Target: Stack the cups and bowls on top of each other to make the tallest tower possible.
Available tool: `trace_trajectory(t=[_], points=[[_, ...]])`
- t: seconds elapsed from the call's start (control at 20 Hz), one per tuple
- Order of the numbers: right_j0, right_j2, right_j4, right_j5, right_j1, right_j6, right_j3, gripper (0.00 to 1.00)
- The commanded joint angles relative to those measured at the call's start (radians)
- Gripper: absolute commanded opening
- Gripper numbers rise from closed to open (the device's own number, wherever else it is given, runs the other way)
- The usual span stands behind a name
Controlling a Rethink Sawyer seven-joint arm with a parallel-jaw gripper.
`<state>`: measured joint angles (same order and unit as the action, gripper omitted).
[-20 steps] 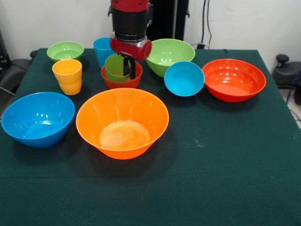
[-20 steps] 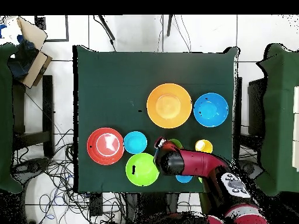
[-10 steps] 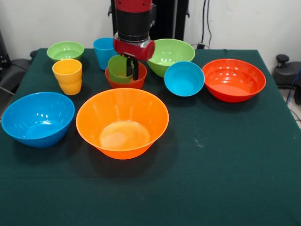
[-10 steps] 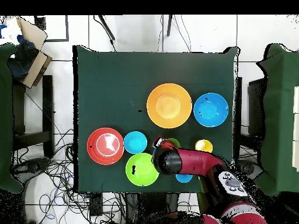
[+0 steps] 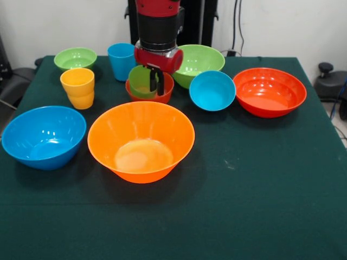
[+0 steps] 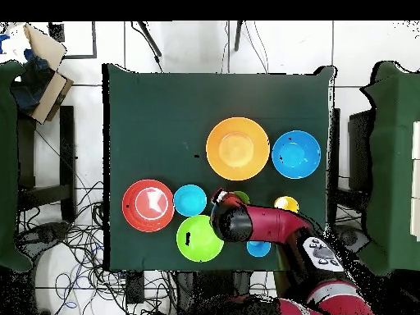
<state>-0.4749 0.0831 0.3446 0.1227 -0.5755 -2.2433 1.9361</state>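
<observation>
Nearest the camera in the front view, the large orange bowl (image 5: 141,141) and the large blue bowl (image 5: 43,135) sit on the green surface (image 5: 244,195), just beside each other and in the same places as a second ago. Farther back, the yellow-orange cup (image 5: 78,87), the small blue bowl (image 5: 212,90) and the red bowl (image 5: 269,91) have not moved either.

The change is in the next row. The small red-orange bowl (image 5: 149,92) with the green cup (image 5: 142,81) standing inside it now lies to the right of where it was a second ago, clear of the blue cup (image 5: 121,60) and closer to the large green bowl (image 5: 196,64). The claw (image 5: 156,81) has moved with it, its dark fingers closed over the green cup's right rim, one inside and one outside. Overhead, the arm covers most of the pair, and only a sliver of green cup (image 6: 241,198) shows.

So the tower's first two pieces seem to travel together as one, dragged or carried toward open surface; whether the bowl is lifted clear I cannot tell. The small green bowl (image 5: 75,58) at the far corner is untouched.
</observation>
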Motion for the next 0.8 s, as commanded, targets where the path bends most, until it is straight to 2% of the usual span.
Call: trace_trajectory(t=[0.05, 0.8], points=[[0.085, 0.189, -0.087, -0.072, 0.167, -0.114, -0.133, 0.00], [0.168, 0.154, -0.217, -0.028, 0.180, -0.129, -0.208, 0.00]])
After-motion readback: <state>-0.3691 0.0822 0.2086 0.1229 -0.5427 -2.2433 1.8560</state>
